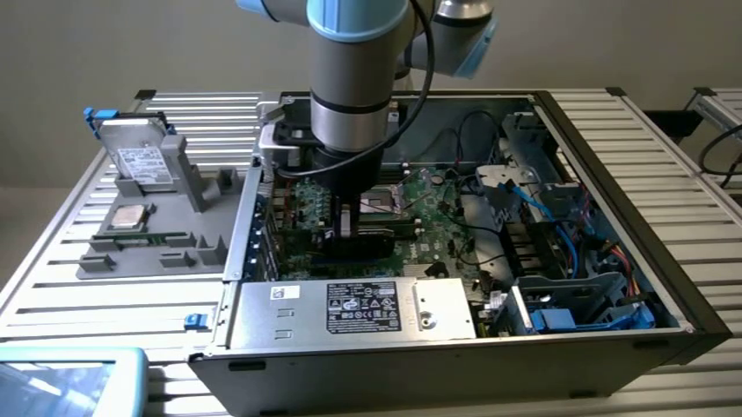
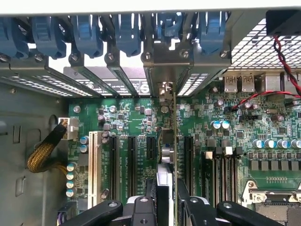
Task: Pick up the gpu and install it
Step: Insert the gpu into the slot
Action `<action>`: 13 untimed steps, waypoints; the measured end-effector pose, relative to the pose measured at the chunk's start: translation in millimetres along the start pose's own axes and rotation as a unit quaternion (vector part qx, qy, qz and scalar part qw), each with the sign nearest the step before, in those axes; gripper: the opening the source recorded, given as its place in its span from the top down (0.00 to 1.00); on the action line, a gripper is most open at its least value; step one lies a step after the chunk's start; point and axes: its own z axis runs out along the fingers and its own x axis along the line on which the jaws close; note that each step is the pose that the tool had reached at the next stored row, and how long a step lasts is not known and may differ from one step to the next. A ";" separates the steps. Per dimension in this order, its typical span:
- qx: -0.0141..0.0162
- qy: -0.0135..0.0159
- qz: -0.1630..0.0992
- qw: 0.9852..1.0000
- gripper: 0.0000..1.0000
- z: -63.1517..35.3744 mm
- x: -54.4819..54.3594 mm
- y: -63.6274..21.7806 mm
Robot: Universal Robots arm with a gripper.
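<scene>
The gpu (image 2: 174,141) shows edge-on in the wrist view as a thin upright card. Its silver end bracket (image 2: 164,61) reaches up to the case's rear slot openings. My gripper (image 2: 168,207) is shut on the card, one black finger on each face. The card stands over the green motherboard (image 2: 131,117), in line with the black expansion slots (image 2: 131,160); whether its edge sits in a slot is hidden. In the exterior view, my gripper (image 1: 343,228) is down inside the open computer case (image 1: 603,156), with the gpu's black body (image 1: 361,247) just below it.
Blue slot clips (image 2: 127,33) line the case's rear wall. A yellow sleeved cable bundle (image 2: 44,153) and the processor socket (image 2: 273,197) flank the slots. Outside the case, a grey fixture (image 1: 162,252) holds a hard drive (image 1: 144,163) and a processor chip (image 1: 129,215). The power supply (image 1: 347,308) lies along the case's near side in the exterior view.
</scene>
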 end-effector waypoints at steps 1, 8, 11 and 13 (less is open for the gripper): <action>0.000 0.000 0.000 1.000 0.72 0.4 0.0 0.0; 0.000 0.000 0.000 1.000 0.72 2.9 -0.2 -0.1; 0.000 0.000 0.000 1.000 0.72 2.8 -0.1 -0.1; 0.000 0.000 0.000 1.000 0.71 2.1 0.1 0.0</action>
